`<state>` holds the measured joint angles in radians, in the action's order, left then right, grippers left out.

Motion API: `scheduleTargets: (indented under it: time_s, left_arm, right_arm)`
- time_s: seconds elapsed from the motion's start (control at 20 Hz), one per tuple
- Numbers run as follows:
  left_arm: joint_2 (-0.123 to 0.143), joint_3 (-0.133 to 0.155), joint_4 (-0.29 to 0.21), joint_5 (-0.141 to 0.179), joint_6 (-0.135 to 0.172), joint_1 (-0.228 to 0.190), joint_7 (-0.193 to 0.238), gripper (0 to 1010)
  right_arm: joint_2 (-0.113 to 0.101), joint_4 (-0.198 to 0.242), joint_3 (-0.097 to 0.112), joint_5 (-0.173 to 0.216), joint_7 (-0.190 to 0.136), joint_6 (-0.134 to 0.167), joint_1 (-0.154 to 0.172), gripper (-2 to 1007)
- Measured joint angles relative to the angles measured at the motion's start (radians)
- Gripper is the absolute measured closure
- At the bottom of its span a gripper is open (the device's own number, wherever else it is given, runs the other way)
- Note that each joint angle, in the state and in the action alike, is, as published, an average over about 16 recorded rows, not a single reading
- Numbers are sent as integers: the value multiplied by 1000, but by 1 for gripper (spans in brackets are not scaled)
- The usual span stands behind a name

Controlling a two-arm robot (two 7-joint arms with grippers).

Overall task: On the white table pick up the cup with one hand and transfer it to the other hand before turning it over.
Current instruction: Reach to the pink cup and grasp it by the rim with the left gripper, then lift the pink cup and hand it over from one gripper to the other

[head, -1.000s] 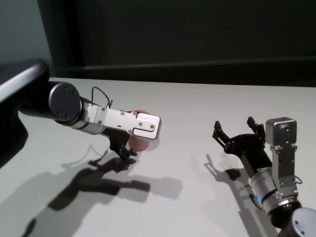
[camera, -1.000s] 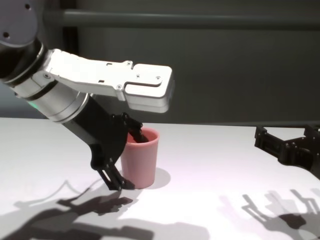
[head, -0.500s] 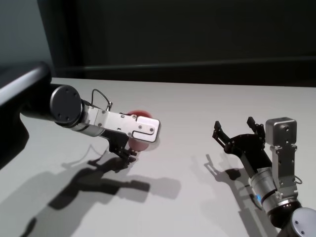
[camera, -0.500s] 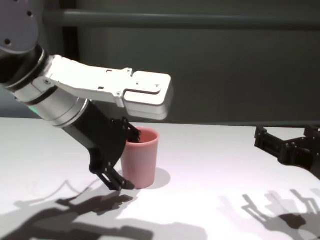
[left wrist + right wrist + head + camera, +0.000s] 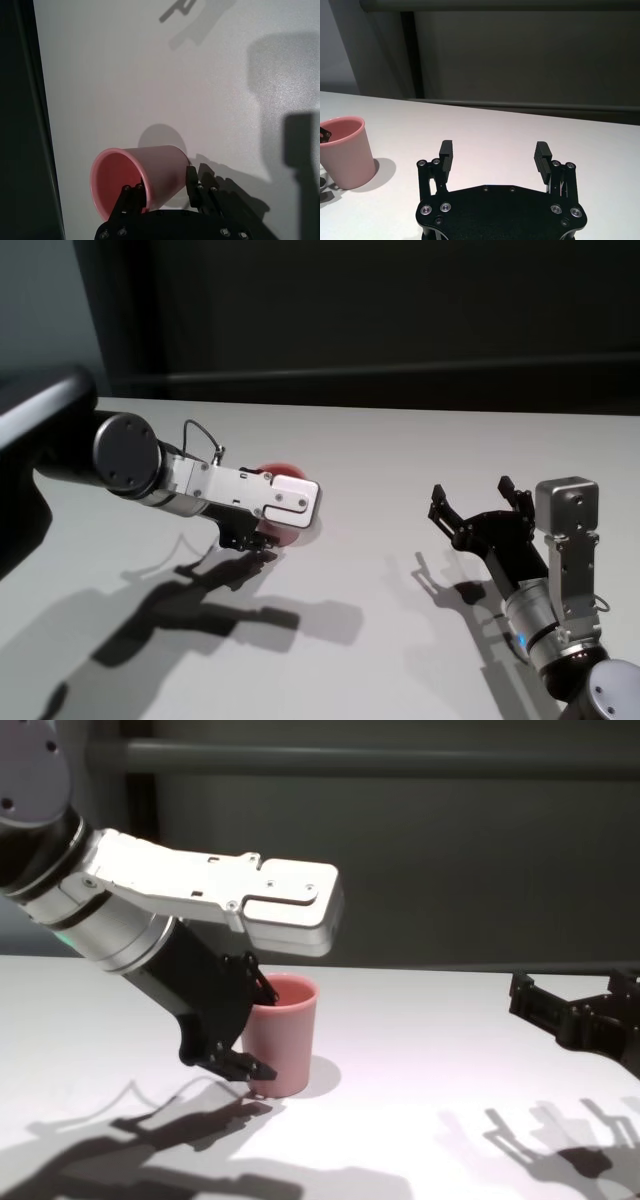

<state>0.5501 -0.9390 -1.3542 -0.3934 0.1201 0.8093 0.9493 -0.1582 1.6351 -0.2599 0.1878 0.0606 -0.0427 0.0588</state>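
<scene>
The pink cup stands upright on the white table, left of centre. My left gripper reaches down over its near wall: one finger is inside the rim and the other presses the outside low down, so it is closing on the cup wall. The left wrist view shows the cup between those fingers. In the head view the left wrist hides most of the cup. My right gripper hovers open and empty over the right side of the table. Its wrist view shows the cup well off to one side.
A dark wall and rail run behind the table's far edge. Arm shadows lie on the tabletop in front of the left arm. Bare tabletop separates the cup from the right gripper.
My left gripper's outer finger has closed in against the cup's lower wall, and the wrist has shifted slightly down. The cup stays standing on the table. The right arm has not moved.
</scene>
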Motion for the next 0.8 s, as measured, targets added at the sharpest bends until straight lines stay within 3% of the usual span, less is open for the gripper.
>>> scheduleTargets:
  time_s: [0.45,0.8]
  left_arm:
    - [8,18,-7,25,-8,-11,-22,811]
    - [4,78,-7,104,-29,-50,-79,940]
  right_arm:
    - [0,0,0,0,0,0,0,3]
    - [0,0,0,0,0,0,0,3]
